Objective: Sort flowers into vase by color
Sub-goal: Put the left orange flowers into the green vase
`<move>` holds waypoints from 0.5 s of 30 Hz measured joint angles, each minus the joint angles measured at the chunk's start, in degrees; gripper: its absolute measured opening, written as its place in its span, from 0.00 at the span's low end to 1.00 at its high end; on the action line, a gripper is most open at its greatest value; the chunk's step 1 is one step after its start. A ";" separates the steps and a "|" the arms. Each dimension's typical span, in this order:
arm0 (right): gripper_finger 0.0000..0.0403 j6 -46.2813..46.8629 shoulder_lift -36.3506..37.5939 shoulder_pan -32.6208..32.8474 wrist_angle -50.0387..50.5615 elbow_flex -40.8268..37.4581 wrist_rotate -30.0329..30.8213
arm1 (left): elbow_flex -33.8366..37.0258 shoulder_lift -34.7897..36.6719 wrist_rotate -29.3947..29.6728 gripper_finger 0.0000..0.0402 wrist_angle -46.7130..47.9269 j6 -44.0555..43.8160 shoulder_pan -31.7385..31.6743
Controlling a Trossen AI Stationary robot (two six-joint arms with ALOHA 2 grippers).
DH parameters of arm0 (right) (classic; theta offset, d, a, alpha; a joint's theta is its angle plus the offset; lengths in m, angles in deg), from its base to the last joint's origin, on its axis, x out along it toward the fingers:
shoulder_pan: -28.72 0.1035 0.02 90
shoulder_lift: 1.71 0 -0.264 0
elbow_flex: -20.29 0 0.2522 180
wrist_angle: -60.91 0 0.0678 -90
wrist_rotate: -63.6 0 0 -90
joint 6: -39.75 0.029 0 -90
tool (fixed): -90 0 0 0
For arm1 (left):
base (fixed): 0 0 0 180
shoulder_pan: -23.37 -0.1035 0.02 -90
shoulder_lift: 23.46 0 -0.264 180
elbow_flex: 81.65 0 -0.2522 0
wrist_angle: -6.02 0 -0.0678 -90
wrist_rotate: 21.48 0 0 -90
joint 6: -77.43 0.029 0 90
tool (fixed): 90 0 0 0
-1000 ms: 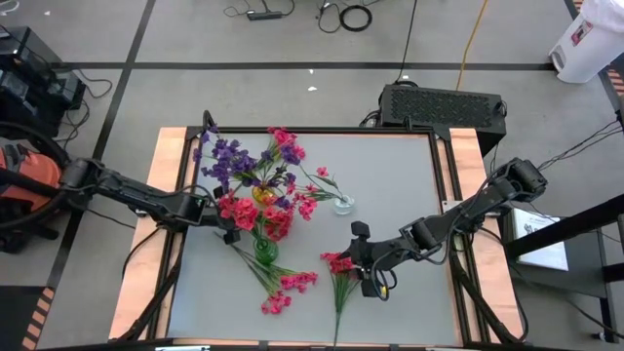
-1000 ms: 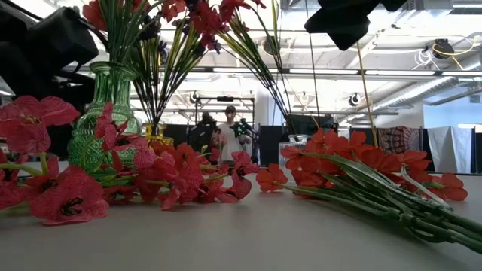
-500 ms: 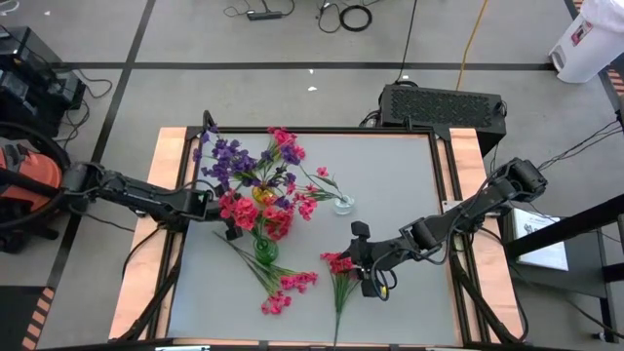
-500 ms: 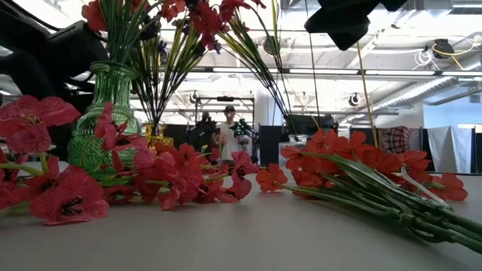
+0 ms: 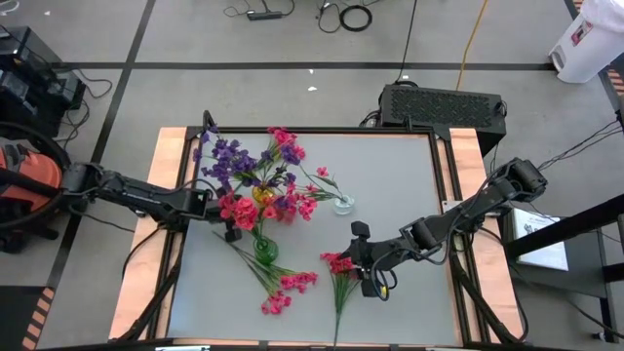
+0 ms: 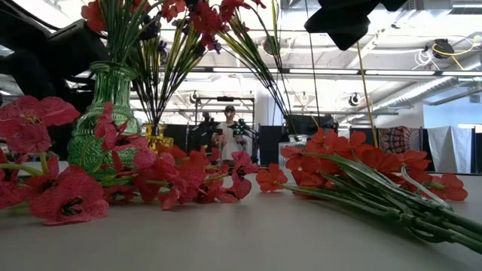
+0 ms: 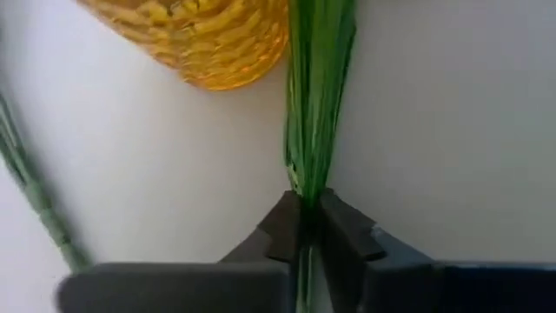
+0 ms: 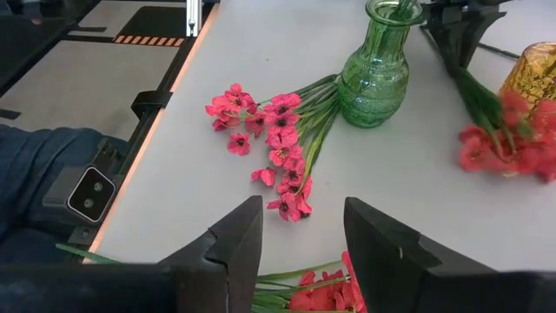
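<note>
So here we're looking down on the table point(image 5: 400, 195) with flowers all over the left half. Our left gripper point(image 7: 302, 228) is sitting low beside the yellow vase point(image 7: 208, 39), and in the left wrist view its fingers point(image 7: 280, 228) are clenching a bundle of green stems point(image 7: 317, 96) right at the tips, so it's grasping a sprig. From above, that gripper point(image 5: 232, 232) is at the left side of the table, just left of the green glass vase point(image 5: 264, 250), with a pink-red sprig point(image 5: 246, 212) spreading out right next to it. The purple flowers point(image 5: 226, 156) are standing up at the far left, over by the yellow vase, with more pink-red blossoms point(image 5: 285, 144) mixed in on the far side. A small clear vase point(image 5: 342, 204) is sitting near the middle of the table, a bit apart from the rest. Two pink-red sprigs are lying flat on the near side: one point(image 5: 288, 289) just near of the green vase, the other point(image 5: 339, 265) a bit to the right. Our right gripper point(image 5: 369, 265) is hovering just beside that second one, and in its wrist view the fingers point(image 8: 236, 239) are spread apart with part of that sprig showing between them. In the low view we're seeing the green vase point(image 6: 102, 120) on the left with stems in it, and red blossoms point(image 6: 354, 162) lying across the tabletop.
</note>
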 joint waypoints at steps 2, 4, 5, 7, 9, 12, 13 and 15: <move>0.39 0.00 0.00 -0.01 0.00 0.00 0.00 | -0.04 0.04 -1.92 0.03 -0.06 0.97 0.04; 0.39 0.01 0.00 -0.01 0.00 -0.01 0.00 | -0.11 0.04 -4.15 0.02 -0.32 1.47 0.13; 0.39 0.02 0.00 0.01 0.02 0.00 -0.01 | -0.11 0.04 -4.49 0.03 -0.33 1.87 0.09; 0.39 0.01 0.00 0.01 0.02 0.00 -0.01 | -0.11 0.04 -5.31 0.03 -0.27 2.72 0.09; 0.39 0.02 0.00 0.01 0.04 0.00 0.00 | -0.11 0.05 -5.53 0.03 -0.24 2.78 0.13; 0.39 0.02 0.00 0.01 0.03 0.00 0.00 | -0.07 0.54 -5.62 0.03 0.07 2.76 0.15; 0.39 0.02 0.00 0.01 0.02 0.00 0.00 | -0.01 0.91 -5.69 0.03 0.25 2.56 0.23; 0.39 0.02 0.00 0.01 0.02 0.00 0.00 | 0.05 1.99 -6.01 0.03 0.72 2.39 0.47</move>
